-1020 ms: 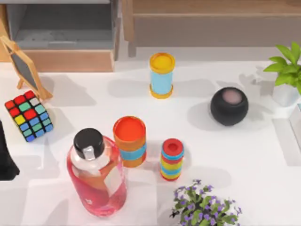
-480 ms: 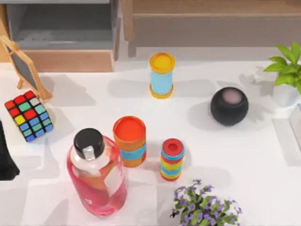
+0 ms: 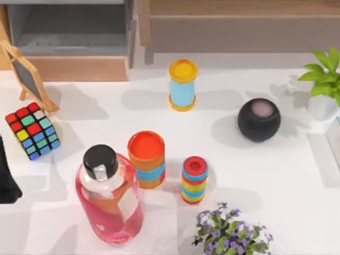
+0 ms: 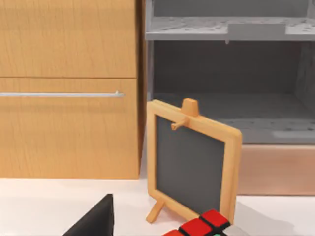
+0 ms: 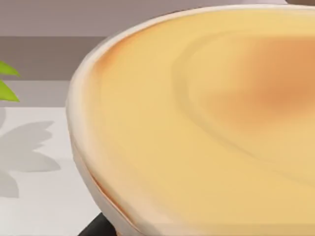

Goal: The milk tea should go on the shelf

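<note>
Three lidded, colour-banded cups stand on the white table: a yellow-lidded blue one (image 3: 183, 85) toward the back, an orange-lidded one (image 3: 146, 158) in the middle, and a small red-lidded striped one (image 3: 194, 179) beside it. I cannot tell which of them is the milk tea. The grey shelf (image 3: 69, 32) stands open at the back left and faces the camera in the left wrist view (image 4: 226, 29). My left gripper (image 3: 6, 178) is parked at the table's left edge, and a dark part of it (image 4: 96, 221) shows in its wrist view. A dark sliver of my right gripper (image 5: 98, 227) shows beneath a pale yellow rounded surface (image 5: 206, 123).
A pink bottle with a black cap (image 3: 109, 194) stands front left, beside a colour cube (image 3: 32, 130) and a small chalkboard easel (image 3: 29, 77). A black ball-shaped speaker (image 3: 258, 119) sits right of centre. A purple flower plant (image 3: 231, 231) and a green potted plant (image 3: 321, 79) stand front and right. A wooden cabinet (image 3: 239, 26) spans the back.
</note>
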Available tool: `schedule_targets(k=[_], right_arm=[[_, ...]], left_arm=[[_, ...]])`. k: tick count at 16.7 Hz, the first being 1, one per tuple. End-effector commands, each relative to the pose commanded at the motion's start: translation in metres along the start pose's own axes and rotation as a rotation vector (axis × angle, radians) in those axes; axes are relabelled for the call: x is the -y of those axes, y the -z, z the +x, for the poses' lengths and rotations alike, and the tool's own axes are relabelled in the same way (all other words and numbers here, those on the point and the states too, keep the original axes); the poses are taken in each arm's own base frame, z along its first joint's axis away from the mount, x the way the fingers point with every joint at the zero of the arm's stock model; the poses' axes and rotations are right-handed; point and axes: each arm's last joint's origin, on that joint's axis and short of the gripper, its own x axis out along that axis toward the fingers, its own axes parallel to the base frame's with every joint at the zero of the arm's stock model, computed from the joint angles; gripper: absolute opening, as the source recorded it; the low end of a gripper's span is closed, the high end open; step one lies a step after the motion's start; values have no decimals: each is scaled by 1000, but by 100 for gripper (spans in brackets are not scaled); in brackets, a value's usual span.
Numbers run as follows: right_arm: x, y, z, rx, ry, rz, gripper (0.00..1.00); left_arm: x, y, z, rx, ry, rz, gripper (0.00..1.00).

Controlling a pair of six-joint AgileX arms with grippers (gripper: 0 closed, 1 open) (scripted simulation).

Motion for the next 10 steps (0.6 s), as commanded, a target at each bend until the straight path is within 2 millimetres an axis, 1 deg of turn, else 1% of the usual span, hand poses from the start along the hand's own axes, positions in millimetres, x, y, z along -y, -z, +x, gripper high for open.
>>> schedule_targets(k=[1,2,10], right_arm=[[0,0,0,0,0,0,2],[0,0,0,0,0,0,0],[0,0,0,-1,1,3,0]], left_arm=[[0,0,0,0,0,0,100],[0,0,0,0,0,0,100],[0,0,0,0,0,0,100]])
